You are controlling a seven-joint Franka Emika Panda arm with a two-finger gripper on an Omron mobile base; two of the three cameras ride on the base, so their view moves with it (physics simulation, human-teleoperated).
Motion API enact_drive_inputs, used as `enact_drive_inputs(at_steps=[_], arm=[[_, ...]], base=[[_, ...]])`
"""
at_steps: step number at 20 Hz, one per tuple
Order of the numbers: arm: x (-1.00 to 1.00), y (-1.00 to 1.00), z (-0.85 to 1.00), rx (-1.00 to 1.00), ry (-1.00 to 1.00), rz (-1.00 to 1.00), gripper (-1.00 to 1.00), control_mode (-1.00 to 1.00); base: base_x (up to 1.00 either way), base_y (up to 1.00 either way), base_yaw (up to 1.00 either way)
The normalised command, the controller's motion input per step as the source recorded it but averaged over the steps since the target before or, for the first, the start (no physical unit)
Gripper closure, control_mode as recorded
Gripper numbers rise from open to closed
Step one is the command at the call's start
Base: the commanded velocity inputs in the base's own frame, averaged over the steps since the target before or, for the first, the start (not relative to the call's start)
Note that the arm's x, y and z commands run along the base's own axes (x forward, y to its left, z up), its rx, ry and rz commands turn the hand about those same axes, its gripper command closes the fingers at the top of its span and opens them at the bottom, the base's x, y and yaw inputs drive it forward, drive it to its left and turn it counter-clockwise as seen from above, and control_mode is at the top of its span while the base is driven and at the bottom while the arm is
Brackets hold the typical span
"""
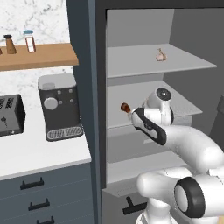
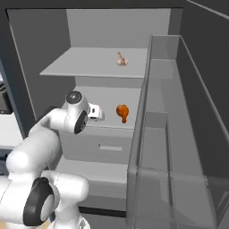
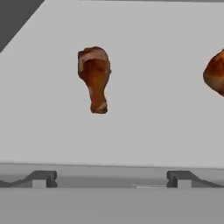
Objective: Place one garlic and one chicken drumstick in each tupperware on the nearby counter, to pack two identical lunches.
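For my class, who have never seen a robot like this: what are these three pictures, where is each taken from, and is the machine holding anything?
It is a white robot arm reaching into an open fridge. Two pictures come from cameras behind it, left and right; the third looks out from its hand. Its gripper is open and holds nothing. On the middle shelf ahead lies a chicken drumstick, with a second drumstick at the hand view's edge. A garlic sits on the shelf above. The counter beside the fridge carries a coffee machine and a toaster.

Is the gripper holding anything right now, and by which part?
Nothing. The gripper is open and short of the drumstick lying on the fridge shelf.
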Motion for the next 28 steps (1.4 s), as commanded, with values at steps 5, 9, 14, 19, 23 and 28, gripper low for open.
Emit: enact_drive_inputs(at_steps=[5, 9, 14, 19, 23, 28], arm=[[0.88, 0.18, -0.22, 0.00, 0.04, 0.00, -1.00, -1.00], [0.74, 0.07, -0.24, 0.00, 0.00, 0.00, -1.00, -1.00], [0.65, 0.04, -0.25, 0.00, 0.00, 0.00, -1.00, -1.00], [0.59, 0.03, -0.33, 0.00, 0.00, 0.01, -1.00, -1.00], [0.28, 0.16, -0.83, -0.04, 0.00, 0.00, 1.00, -1.00], [-0.64, 0.03, -0.89, -0.02, 0.00, -0.03, 1.00, -1.00]], base=[[0.00, 0.00, 0.00], [0.00, 0.00, 0.00], [0.00, 0.00, 0.00], [0.00, 0.00, 0.00], [0.00, 0.00, 0.00], [0.00, 0.00, 0.00]])
